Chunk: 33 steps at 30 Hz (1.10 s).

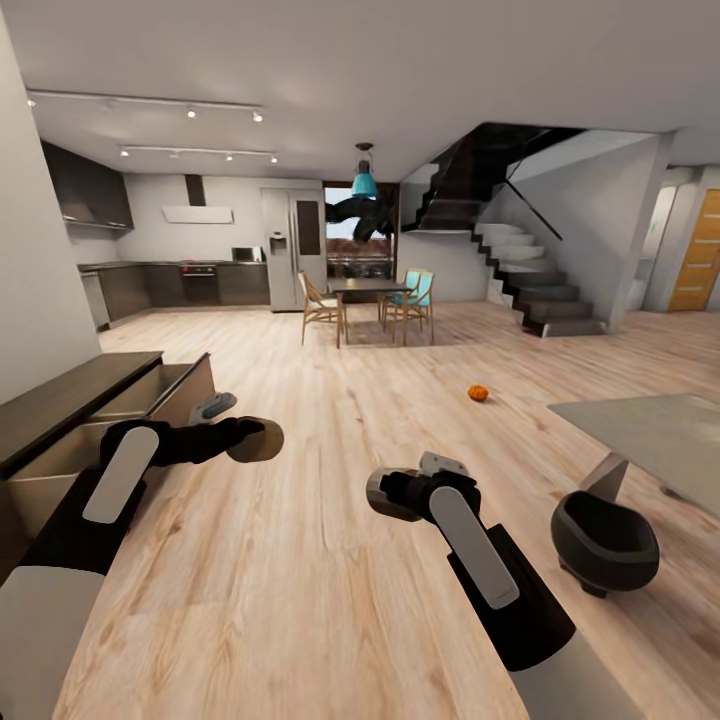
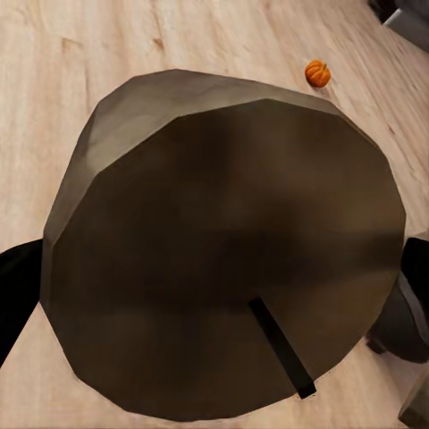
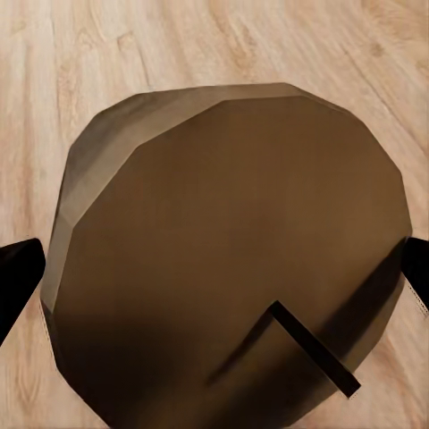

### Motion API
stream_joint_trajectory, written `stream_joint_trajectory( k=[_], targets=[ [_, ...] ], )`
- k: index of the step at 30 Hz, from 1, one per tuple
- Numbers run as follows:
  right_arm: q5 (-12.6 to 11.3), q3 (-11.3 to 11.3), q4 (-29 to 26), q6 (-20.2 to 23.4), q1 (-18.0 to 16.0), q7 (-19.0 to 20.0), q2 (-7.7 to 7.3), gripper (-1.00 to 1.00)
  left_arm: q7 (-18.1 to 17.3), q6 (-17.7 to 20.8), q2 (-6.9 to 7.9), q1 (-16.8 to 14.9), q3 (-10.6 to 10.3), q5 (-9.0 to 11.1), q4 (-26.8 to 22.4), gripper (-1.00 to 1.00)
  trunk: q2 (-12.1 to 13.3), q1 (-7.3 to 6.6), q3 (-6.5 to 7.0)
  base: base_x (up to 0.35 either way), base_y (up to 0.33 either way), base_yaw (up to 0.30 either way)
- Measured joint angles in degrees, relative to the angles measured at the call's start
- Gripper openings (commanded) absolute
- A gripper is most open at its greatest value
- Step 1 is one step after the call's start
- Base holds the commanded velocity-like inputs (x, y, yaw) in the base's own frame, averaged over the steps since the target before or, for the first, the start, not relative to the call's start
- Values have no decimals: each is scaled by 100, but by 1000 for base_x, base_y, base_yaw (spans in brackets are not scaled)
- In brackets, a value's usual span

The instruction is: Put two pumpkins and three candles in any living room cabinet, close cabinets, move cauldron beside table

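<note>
Both arms fill the near foreground; left gripper (image 1: pixel 250 438) grasps a candle (image 2: pixel 223 250), right gripper (image 1: pixel 392 492) grasps another candle (image 3: pixel 228 250), wick end facing each wrist camera.

Risks, biggest first: cabinet (image 1: pixel 80 400), drawer hanging open, sits just left of the left arm, so a swing could clip the drawer front. Table (image 1: pixel 650 430) is right of the cabinet; cauldron (image 1: pixel 603 540) sits by its leg, close to the right arm and easily knocked. Pumpkin (image 1: pixel 478 393) lies on the floor well beyond the cabinet, could roll if bumped.

Pale wood plank floor (image 1: pixel 330 600); open-plan room, kitchen, dining set, stairs behind.
</note>
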Motion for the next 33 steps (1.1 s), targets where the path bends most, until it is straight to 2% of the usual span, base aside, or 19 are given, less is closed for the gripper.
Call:
stream_joint_trajectory(
  k=[27,33],
  targets=[
    [8,-21,1,-7,0,0,-6,-100,0,7,1,0,0,14,-11,-100,0,0,0,300,-173,1],
    [7,-22,2,-9,0,1,-11,-100,1,9,1,0,0,9,-18,-100,0,0,0,312,-64,68]
  ],
)
